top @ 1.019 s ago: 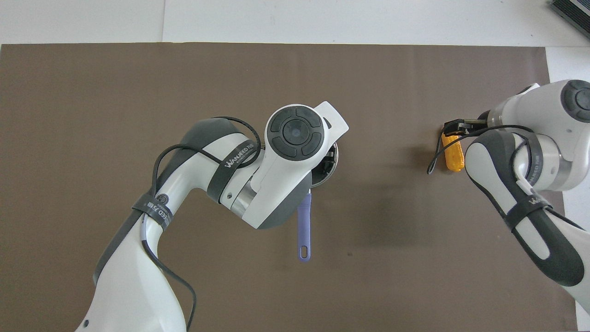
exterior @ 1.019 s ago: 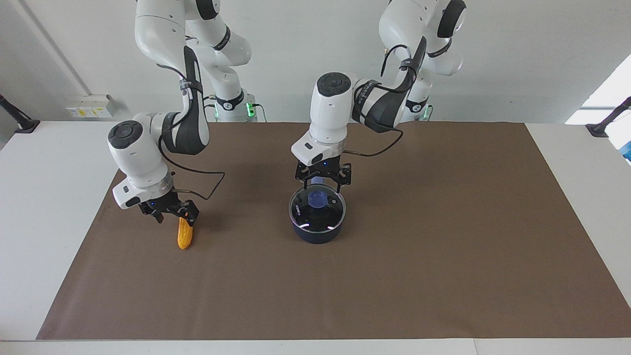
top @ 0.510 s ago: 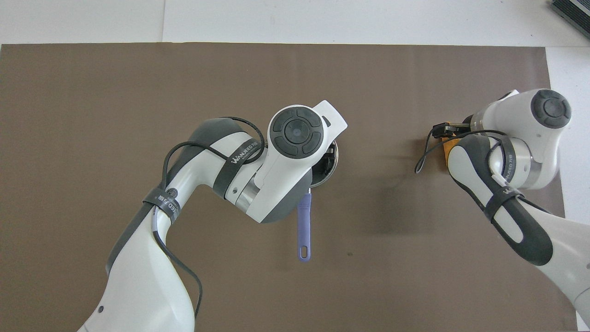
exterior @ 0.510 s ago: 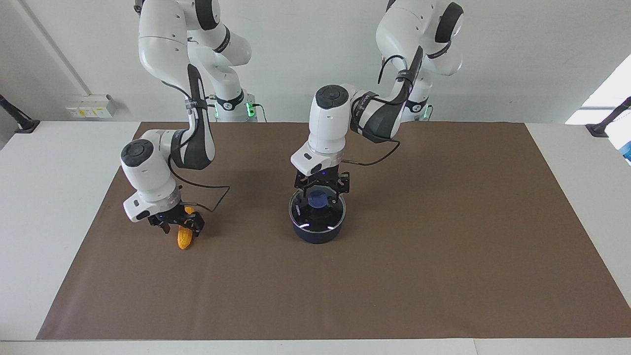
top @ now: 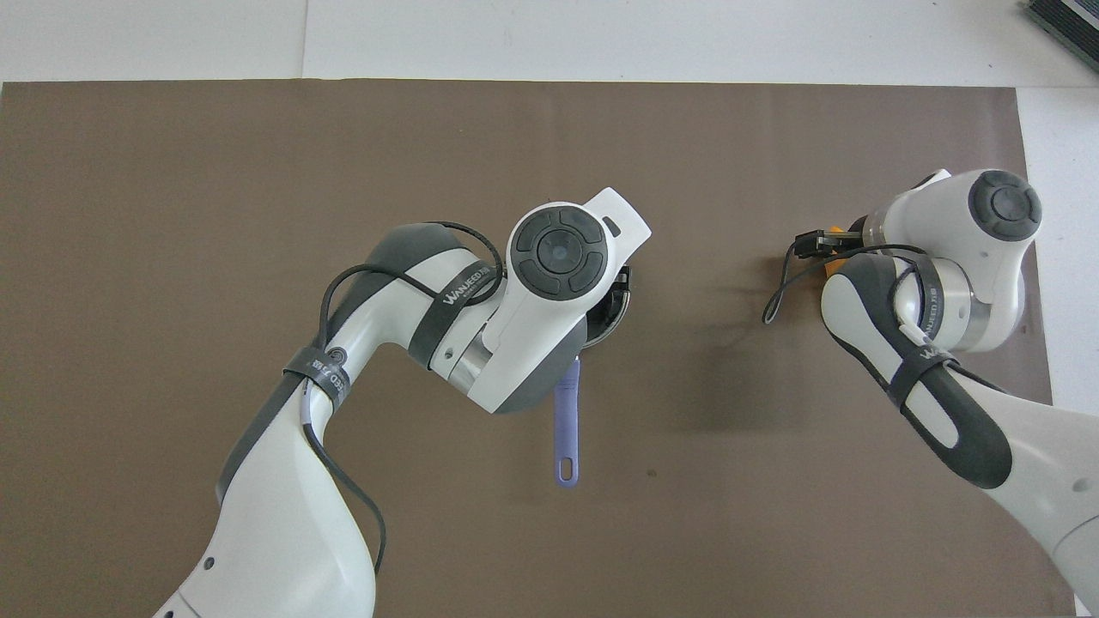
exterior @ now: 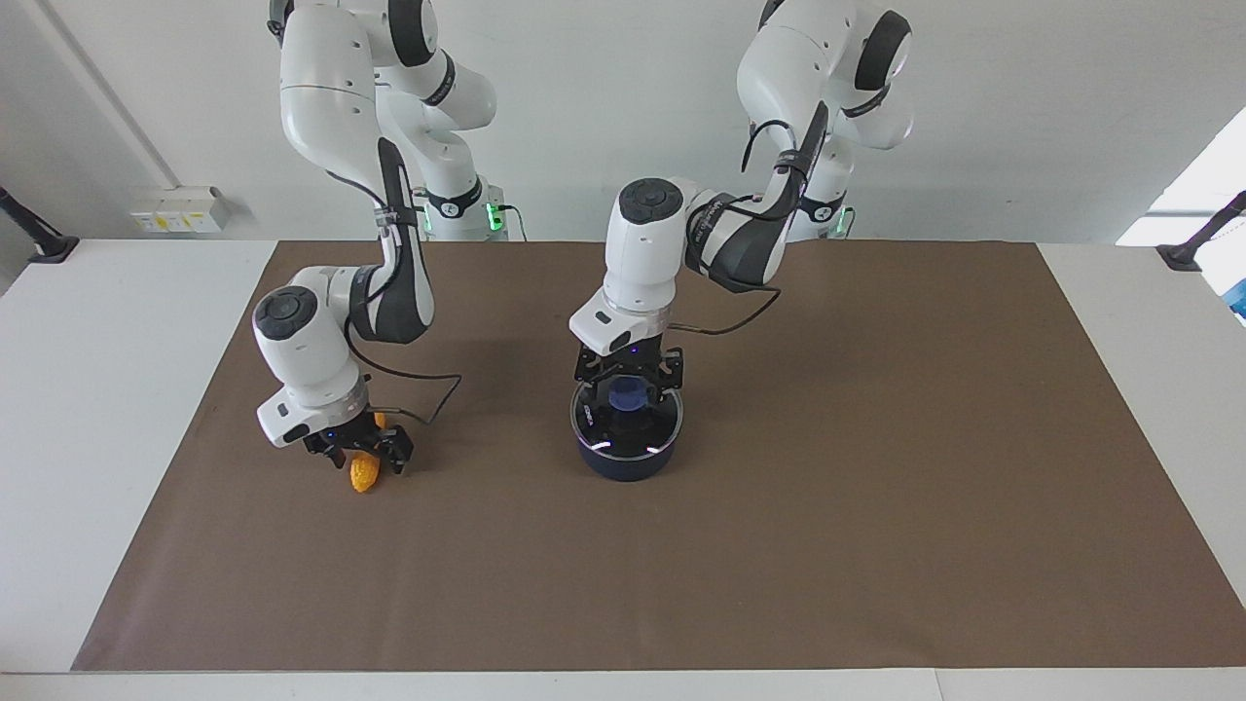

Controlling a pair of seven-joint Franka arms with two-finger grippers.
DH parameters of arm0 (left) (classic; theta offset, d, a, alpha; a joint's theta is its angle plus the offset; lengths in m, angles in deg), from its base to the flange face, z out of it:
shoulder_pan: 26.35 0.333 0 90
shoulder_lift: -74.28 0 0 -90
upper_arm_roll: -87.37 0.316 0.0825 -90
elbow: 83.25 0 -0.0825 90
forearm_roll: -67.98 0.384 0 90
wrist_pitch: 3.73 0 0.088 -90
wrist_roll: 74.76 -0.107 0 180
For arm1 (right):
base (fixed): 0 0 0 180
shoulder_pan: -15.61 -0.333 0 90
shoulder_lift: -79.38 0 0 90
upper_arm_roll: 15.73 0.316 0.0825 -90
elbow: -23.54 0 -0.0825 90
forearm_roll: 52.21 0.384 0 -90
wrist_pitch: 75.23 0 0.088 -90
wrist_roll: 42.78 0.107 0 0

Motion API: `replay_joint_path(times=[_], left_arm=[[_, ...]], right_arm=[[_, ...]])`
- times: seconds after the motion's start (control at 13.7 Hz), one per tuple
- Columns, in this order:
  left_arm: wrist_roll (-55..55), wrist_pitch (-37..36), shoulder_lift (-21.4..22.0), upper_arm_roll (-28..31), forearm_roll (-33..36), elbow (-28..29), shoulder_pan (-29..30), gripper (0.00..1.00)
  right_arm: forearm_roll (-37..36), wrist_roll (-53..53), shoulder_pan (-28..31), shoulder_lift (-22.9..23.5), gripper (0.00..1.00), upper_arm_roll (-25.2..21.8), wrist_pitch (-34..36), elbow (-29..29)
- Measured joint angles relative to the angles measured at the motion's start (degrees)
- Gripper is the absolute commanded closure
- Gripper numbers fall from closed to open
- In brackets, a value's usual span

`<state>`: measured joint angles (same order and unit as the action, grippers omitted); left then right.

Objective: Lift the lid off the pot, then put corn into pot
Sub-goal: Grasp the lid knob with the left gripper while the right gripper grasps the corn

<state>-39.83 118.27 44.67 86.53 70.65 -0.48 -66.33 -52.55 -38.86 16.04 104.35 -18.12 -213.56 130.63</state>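
Bench (exterior: 117,409): white top, brown mat (exterior: 876,487) over most of it. Nothing lies on the mat between pot and corn.

Pot (exterior: 626,460): dark navy, mid-mat. The facing view shows its body only; the overhead view shows its blue handle (top: 567,425), holed at the end, pointing toward the robots, while the left arm's wrist hides most of the body.

Lid (exterior: 628,421): clear glass, thin metal rim, blue knob (exterior: 630,393); sits on the pot, seen plainly only in the facing view.

Left gripper (exterior: 629,375): down at the lid, fingers either side of the knob; whether they press it cannot be told.

Corn (exterior: 363,474): orange-yellow, bumpy cob on the mat toward the right arm's end, well apart from the pot. The facing view shows its lower end; the overhead view shows only a sliver (top: 831,232).

Right gripper (exterior: 356,450): low over the corn, fingers astride its upper part; grip cannot be told.
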Motion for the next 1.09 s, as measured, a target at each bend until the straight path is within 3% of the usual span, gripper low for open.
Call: replay_joint_path(times=[0.15,0.22,0.29,0.36,0.44,0.51,0.58,0.73,0.87,0.95,1.09], left_arm=[[1.78,-0.09,0.04,0.07,1.26,-0.08,-0.02,0.0],[2.75,-0.23,0.05,0.07,1.5,-0.08,-0.06,0.0],[3.29,-0.36,0.05,0.06,1.59,-0.08,-0.16,0.02],[3.57,-0.44,0.05,0.03,1.63,-0.08,-0.31,0.04],[3.73,-0.49,0.05,0.0,1.66,-0.08,-0.43,0.11],[4.02,-0.51,0.05,0.0,1.67,-0.08,-0.52,0.24],[4.62,-0.52,0.06,0.0,1.67,-0.08,-0.57,0.41],[5.72,-0.68,0.09,0.0,1.68,-0.08,-0.64,0.67],[6.31,-1.35,0.15,0.08,1.77,-0.17,-0.74,0.86],[6.47,-1.46,0.15,0.11,1.79,-0.2,-0.75,0.94],[6.65,-1.81,0.15,0.18,1.9,-0.29,-0.76,0.99]], right_arm=[[0.0,0.0,0.4,0.0,0.19,-0.14,1.93,-0.12],[0.0,0.0,0.75,-0.01,0.21,-0.15,3.7,-0.26],[0.0,0.0,0.91,0.0,0.34,-0.18,5.15,-0.46],[0.0,0.0,0.98,-0.01,0.55,-0.19,6.16,-0.79],[0.0,0.0,1.02,-0.01,0.74,-0.19,7.34,-1.2],[0.0,0.0,1.04,-0.01,0.93,-0.19,8.7,-1.68],[0.0,0.0,1.06,-0.02,1.0,-0.19,9.76,-2.28],[0.01,0.0,1.12,-0.04,1.0,-0.19,10.31,-3.4],[0.03,0.0,1.16,-0.08,1.0,-0.19,10.32,-4.63],[0.04,0.0,1.17,-0.19,1.0,-0.18,10.34,-5.33],[0.05,0.0,1.39,-1.52,1.0,-0.2,12.65,-6.58]])
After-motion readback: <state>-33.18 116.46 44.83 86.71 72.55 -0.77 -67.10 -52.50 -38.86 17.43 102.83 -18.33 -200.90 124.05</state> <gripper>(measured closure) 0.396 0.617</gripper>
